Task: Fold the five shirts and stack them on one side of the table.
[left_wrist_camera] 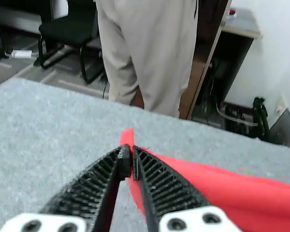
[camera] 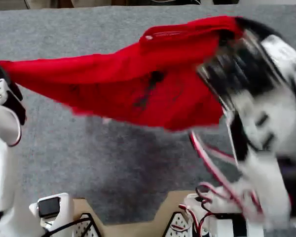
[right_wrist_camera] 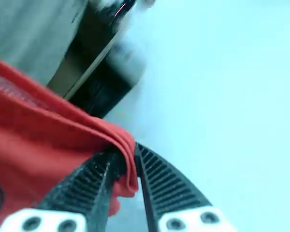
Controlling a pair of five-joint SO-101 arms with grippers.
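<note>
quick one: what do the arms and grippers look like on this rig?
Both arms have white shells with black joints: left arm, right arm. The left gripper and right gripper have black, ribbed, tapering fingers on white mounts with screw holes. Red and white cables run by the right arm's base.

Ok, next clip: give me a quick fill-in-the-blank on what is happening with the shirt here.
1. The shirt stretched out over the table is ___ in colour.
2. The left gripper is ___ on one edge of it.
3. The right gripper grips the same ___.
4. The table's surface is ___.
Missing words: red; shut; shirt; grey.
</note>
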